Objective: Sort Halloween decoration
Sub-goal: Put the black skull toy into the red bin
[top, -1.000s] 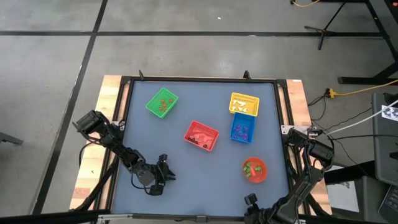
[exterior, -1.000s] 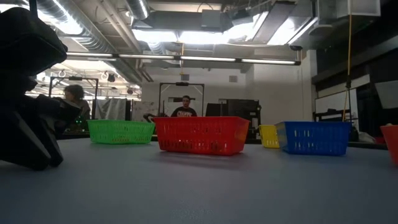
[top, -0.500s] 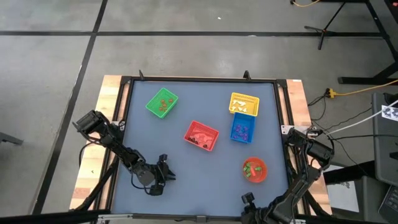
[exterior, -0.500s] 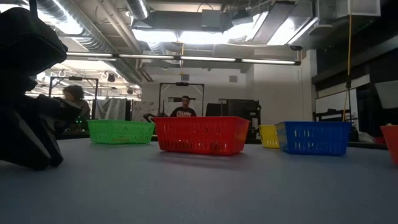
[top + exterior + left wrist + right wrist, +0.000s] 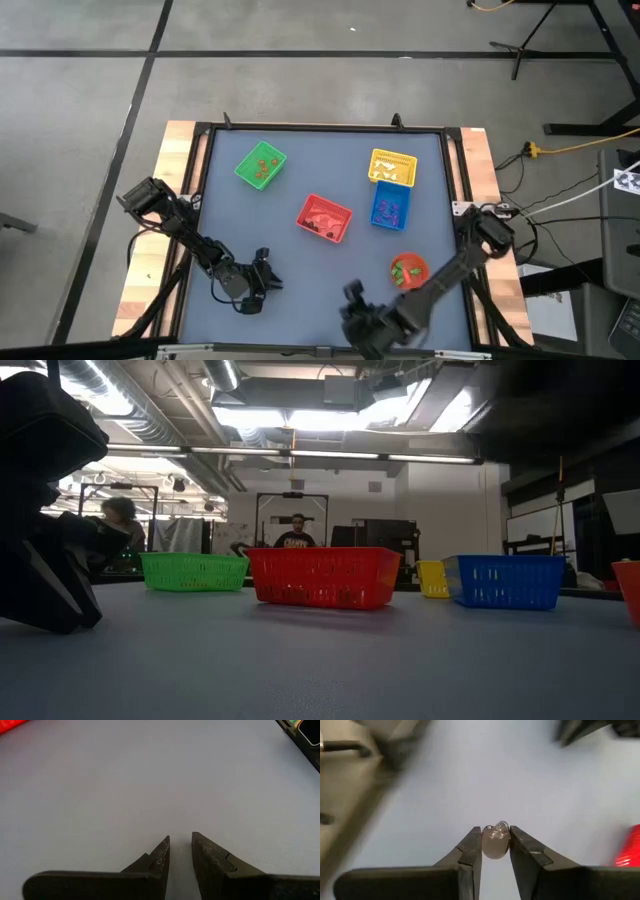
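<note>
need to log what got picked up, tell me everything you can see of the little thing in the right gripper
The trinket is a small brownish rounded lump with a tiny glossy loop or bump on top; it looks like smooth plastic. It sits pinched between the two dark fingers of the right gripper, touched on both sides and held clear of the grey table. What figure it depicts cannot be told.

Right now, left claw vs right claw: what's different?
The left claw holds nothing, its fingers slightly apart over bare table; the right claw is shut on a small brownish trinket. In the high view the left claw sits near the table's front-left, the right claw at front-centre. Both have dark fingers.
</note>
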`<state>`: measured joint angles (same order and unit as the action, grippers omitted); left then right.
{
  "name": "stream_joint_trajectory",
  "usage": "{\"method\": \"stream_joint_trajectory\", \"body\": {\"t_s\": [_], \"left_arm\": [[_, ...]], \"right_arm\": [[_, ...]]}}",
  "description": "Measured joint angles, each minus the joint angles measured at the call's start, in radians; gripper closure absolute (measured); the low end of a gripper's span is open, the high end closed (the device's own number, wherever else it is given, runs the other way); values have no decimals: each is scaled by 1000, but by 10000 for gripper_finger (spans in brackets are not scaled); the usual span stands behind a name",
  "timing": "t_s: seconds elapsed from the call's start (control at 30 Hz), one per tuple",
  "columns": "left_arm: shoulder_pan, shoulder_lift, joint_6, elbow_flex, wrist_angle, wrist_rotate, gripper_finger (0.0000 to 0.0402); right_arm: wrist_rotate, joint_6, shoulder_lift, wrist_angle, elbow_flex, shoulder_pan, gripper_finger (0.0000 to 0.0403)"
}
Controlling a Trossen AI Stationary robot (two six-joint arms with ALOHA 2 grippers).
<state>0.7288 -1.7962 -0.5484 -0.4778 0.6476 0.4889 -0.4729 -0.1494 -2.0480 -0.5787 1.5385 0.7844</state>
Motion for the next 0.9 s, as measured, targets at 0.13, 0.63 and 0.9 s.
{"method": "stream_joint_trajectory", "body": {"t_s": [0.13,0.63,0.9], "left_arm": [[0,0,0,0,0,0,337],[-7,58,29,0,80,40,337],[-6,288,259,0,57,42,337]], "right_arm": [[-30,145,0,2,36,-103,322],[-36,392,0,4,54,-436,322],[-34,427,0,4,54,-513,322]]}}
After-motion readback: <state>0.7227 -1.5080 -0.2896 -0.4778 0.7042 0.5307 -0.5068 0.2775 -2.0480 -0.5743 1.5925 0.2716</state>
